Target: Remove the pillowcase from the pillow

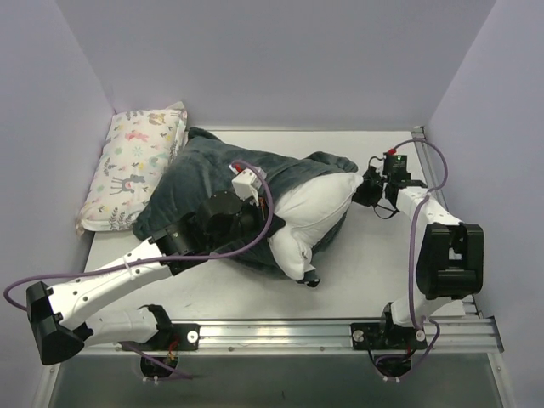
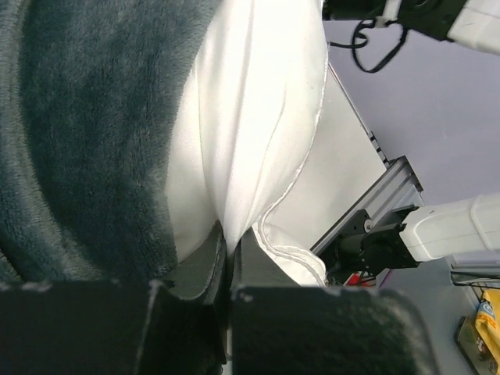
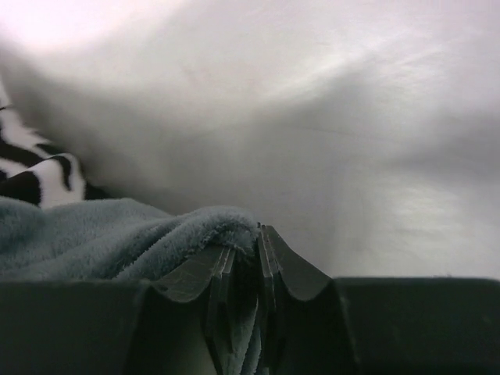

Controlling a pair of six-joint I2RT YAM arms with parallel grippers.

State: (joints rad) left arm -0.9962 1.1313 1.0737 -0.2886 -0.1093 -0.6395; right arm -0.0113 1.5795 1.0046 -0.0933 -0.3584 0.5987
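The pillowcase lies mid-table with its plush grey-teal side up, bunched over the far left part of the white pillow. The pillow's near right end sticks out bare. My left gripper is shut on a fold of the white pillow, with the pillowcase to its left. My right gripper is at the pillow's far right corner, shut on the grey-teal edge of the pillowcase. A patch of zebra stripe shows at the left, the pillow behind.
A smaller pastel animal-print pillow lies at the far left against the wall. Purple walls close in the table on three sides. An aluminium rail runs along the near edge.
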